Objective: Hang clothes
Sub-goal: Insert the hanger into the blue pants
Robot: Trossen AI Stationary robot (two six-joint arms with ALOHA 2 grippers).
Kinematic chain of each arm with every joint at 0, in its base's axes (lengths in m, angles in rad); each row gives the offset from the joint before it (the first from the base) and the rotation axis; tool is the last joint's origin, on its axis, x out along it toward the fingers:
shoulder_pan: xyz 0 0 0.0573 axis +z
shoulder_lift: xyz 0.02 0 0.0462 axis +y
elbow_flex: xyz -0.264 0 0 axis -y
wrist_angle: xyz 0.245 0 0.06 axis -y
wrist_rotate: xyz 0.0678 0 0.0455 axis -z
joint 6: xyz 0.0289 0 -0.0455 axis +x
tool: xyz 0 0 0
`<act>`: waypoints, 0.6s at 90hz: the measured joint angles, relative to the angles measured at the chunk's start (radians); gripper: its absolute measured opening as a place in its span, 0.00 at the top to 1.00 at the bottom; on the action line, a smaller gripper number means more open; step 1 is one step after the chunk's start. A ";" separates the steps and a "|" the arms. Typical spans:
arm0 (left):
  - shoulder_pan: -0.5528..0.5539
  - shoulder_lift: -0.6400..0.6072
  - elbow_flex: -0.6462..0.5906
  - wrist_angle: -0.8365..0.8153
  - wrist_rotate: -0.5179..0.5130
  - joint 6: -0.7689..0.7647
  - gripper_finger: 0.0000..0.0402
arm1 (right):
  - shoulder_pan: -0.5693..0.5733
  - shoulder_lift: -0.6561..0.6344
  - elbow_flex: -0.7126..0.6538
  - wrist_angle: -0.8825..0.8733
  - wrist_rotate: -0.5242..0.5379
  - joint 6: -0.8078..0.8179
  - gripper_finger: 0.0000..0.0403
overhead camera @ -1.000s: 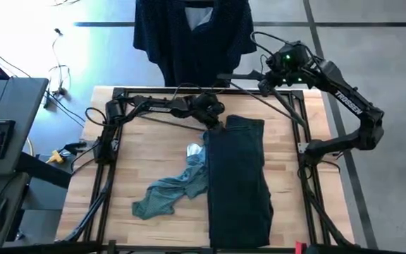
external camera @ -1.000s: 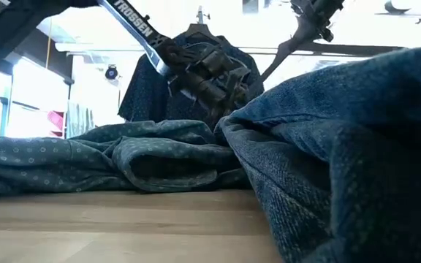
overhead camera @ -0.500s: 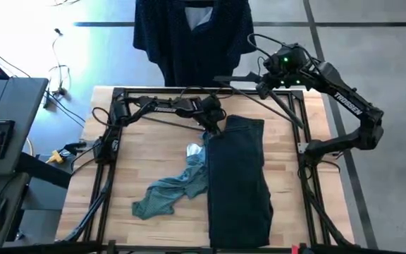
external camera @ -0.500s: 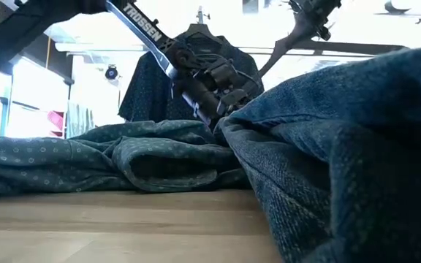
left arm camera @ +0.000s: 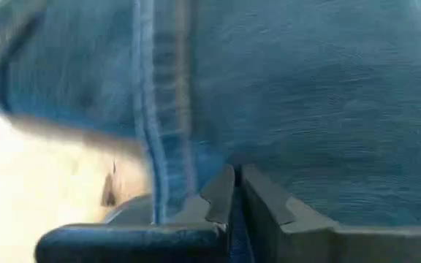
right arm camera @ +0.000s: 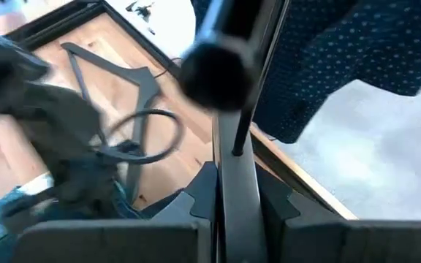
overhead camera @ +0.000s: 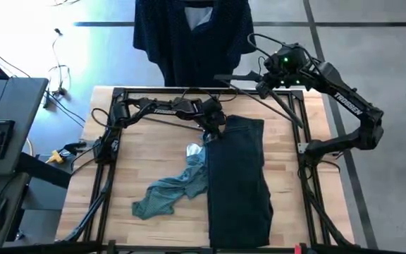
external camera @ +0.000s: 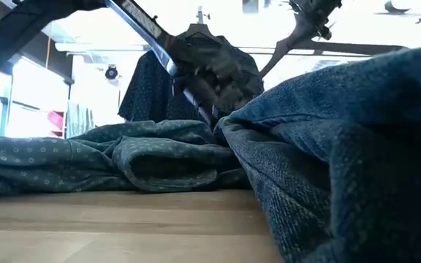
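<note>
Left wrist view alone shows left gripper (left arm camera: 234, 191) fingers seemingly pinching trousers (left arm camera: 305, 95).

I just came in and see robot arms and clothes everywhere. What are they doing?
The robot is hanging up clothes. Its left gripper is down at the top corner of the big dark trouser-like piece on the wooden table, fingers pinched on the fabric. Its right gripper holds a thin dark hanger up near the table's far edge. A navy dotted shirt already hangs behind; a crumpled teal shirt waits.
</note>
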 joint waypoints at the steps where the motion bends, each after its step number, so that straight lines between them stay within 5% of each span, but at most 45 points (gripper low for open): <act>1: -0.003 -0.007 0.007 -0.003 -0.006 0.010 1.00 | 0.000 -0.003 0.000 0.000 0.003 0.000 0.94; 12: -0.030 -0.071 0.046 -0.017 -0.084 0.080 1.00 | -0.001 -0.035 0.001 0.002 0.021 0.000 0.94; 22: -0.018 -0.047 0.045 -0.022 -0.236 -0.061 1.00 | -0.001 -0.043 0.001 0.001 0.030 0.001 0.94; 36: 0.040 0.049 0.043 -0.021 -0.132 -0.190 0.92 | 0.000 -0.039 0.001 -0.009 0.029 0.008 0.94; 54: 0.046 0.093 0.044 0.035 -0.044 -0.220 0.68 | 0.000 -0.034 0.001 -0.030 0.001 0.046 0.94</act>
